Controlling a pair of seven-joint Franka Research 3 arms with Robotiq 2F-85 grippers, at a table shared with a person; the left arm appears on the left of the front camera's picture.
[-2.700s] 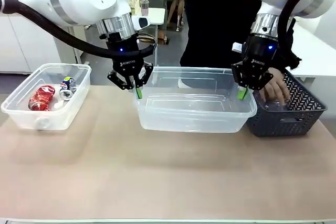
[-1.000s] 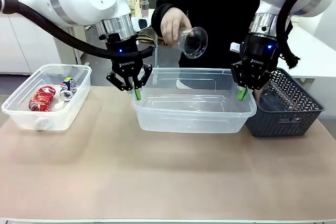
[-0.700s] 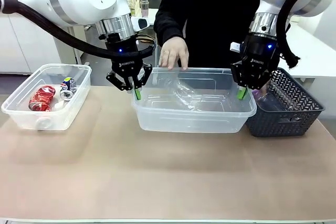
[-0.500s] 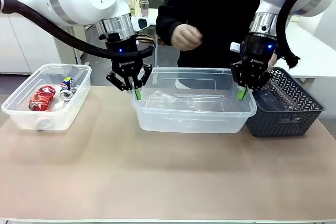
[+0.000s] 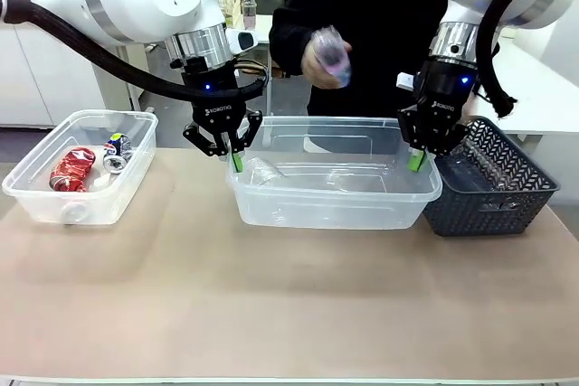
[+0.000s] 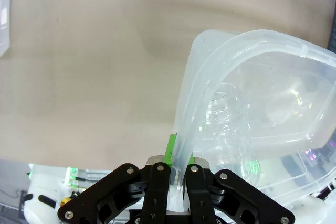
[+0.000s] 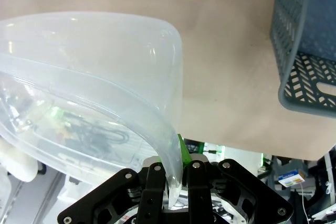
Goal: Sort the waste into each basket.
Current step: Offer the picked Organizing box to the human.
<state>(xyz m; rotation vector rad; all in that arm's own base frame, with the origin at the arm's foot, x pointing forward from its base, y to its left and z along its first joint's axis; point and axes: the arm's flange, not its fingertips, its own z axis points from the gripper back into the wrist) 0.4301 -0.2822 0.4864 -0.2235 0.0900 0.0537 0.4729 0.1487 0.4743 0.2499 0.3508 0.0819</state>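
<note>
Lower half of front view: bare tabletop (image 5: 289, 314), open passage. Centre tub (image 5: 335, 192) flanked by left gripper (image 5: 237, 162) and right gripper (image 5: 416, 162) clamped on rim corners. Person's hand (image 5: 321, 61) above tub blocks overhead entry.

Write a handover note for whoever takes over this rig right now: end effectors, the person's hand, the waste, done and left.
Left end effector: shut on the middle tub's rim.
Right end effector: shut on the same tub's opposite rim.
Person's hand: above the tub, holding a blurred bottle.
Done: cans in the left tub; a clear bottle in the middle tub.
Left: the held bottle; the lattice basket's contents are unclear.
</note>
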